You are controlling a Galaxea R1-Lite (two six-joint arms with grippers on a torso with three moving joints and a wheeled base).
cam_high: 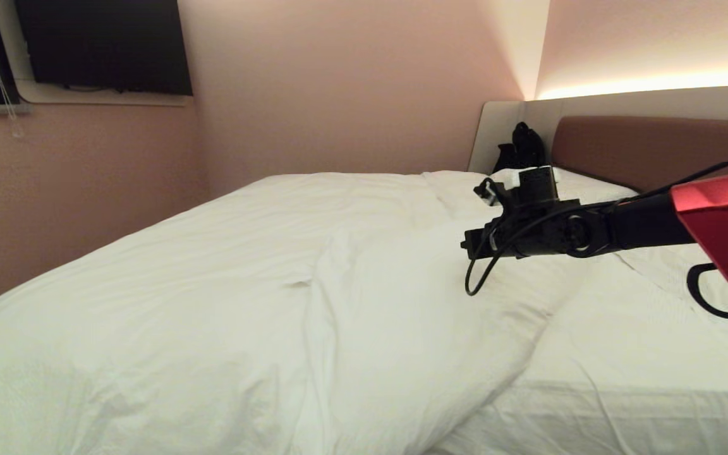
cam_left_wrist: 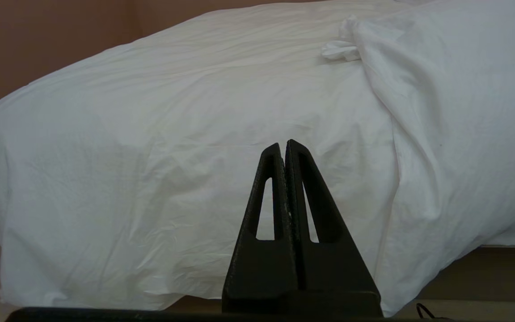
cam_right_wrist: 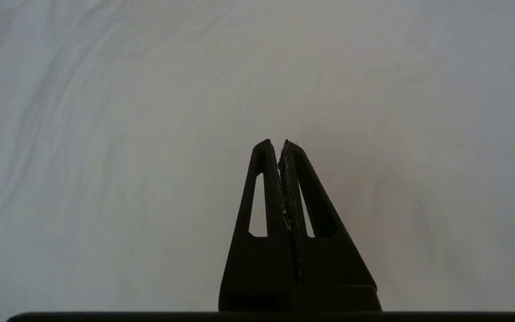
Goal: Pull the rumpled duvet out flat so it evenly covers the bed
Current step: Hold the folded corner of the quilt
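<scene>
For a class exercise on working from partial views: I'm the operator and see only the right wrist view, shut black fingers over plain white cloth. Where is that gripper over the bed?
Observer: The right gripper hangs above the duvet, toward the headboard end.
Operator: Does the duvet cover the bed evenly?
Observer: No. It is bunched along a fold, leaving bare sheet on the robot's right.
Operator: And the other arm?
Observer: The left gripper is shut and empty, low at the bed's foot.
</scene>
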